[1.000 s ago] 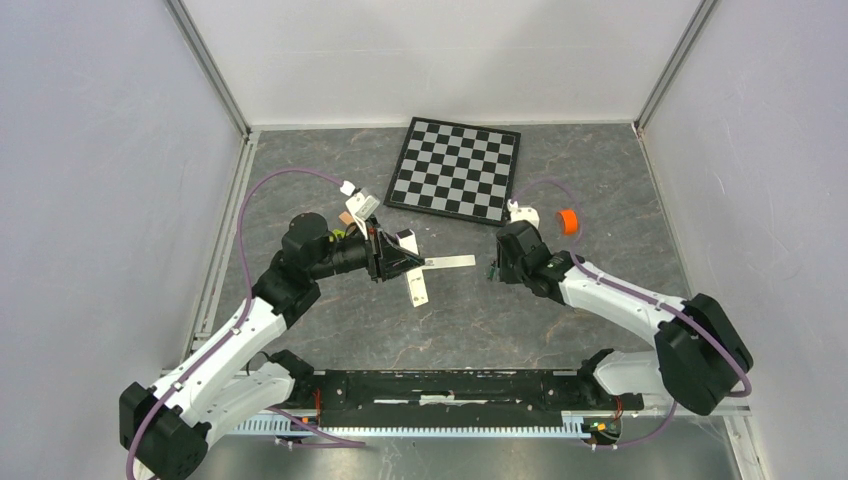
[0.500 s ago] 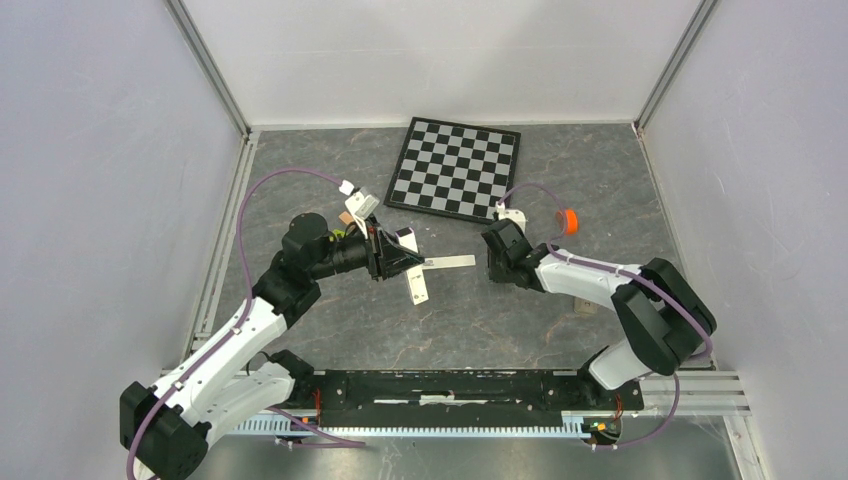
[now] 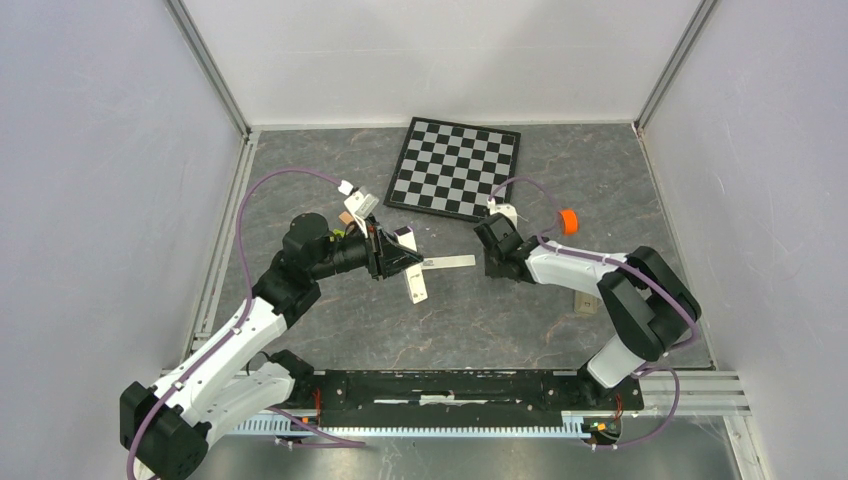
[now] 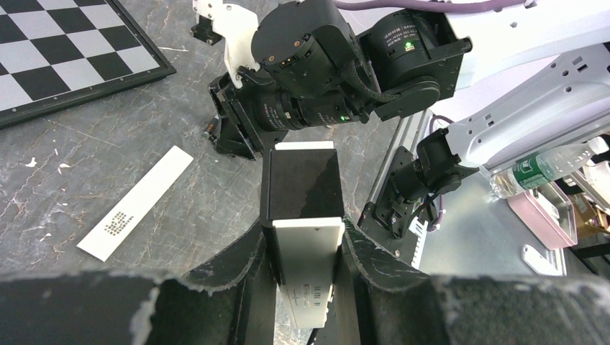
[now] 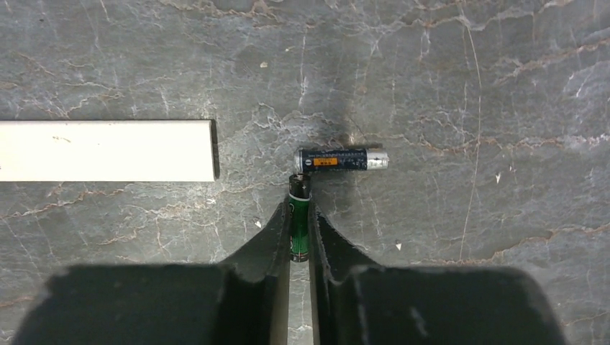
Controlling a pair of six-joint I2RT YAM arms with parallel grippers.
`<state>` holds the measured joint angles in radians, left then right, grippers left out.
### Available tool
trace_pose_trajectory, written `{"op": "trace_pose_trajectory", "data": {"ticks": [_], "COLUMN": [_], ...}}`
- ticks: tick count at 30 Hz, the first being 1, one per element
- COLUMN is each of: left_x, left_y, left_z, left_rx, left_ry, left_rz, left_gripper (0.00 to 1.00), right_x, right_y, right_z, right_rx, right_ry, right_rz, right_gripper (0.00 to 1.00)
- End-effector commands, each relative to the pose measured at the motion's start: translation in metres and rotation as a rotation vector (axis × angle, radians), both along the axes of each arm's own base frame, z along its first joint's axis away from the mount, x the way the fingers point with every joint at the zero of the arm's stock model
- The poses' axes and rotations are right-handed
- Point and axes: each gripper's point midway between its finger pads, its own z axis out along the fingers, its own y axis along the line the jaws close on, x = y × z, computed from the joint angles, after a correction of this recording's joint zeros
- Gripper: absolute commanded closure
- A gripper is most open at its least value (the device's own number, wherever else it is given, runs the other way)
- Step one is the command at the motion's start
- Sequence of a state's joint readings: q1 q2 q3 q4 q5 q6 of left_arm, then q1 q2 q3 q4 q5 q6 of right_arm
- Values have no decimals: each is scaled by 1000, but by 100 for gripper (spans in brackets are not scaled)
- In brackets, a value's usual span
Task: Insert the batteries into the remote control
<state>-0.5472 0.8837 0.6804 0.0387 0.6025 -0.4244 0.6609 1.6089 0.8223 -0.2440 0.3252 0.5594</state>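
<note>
Clamping right gripper point(image 5: 300, 215) on green battery point(image 5: 299, 226) after swinging inward; leaving second battery point(image 5: 342, 159) on counter point(image 5: 467, 86). Holding remote control point(image 4: 301, 187) clamped in left gripper point(image 4: 306, 241), ready for loading.

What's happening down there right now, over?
Left gripper clamps remote control. Right gripper pinches green battery; second battery lies just ahead. White strip lies aside.

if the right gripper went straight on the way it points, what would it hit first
Probably the loose dark battery lying crosswise just ahead: the green battery held in the right gripper aims at its left end, though depth is unclear.
</note>
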Motion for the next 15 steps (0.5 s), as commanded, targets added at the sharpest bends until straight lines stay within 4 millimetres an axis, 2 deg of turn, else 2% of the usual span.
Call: {"op": "trace_pose_trajectory", "data": {"ticks": [1, 3, 7, 10, 15], "left_x": [5, 6, 12, 19, 32], "left_y": [1, 3, 6, 8, 11], "left_z": [10, 9, 4, 1, -6], "left_rx": [10, 14, 29, 34, 29], "left_ry": [-69, -67, -50, -28, 18], "left_rz": [13, 22, 62, 106, 188], "left_gripper": [98, 98, 98, 98, 98], "right_x": [2, -1, -1, -1, -3], "right_y": [2, 3, 11, 26, 56], "right_z": [-2, -3, 10, 34, 92], "right_rx": [-28, -20, 30, 122, 325], "right_ry": [14, 23, -19, -104, -298], "right_rz": [27, 41, 103, 198, 355], "right_gripper": [91, 100, 100, 100, 100]}}
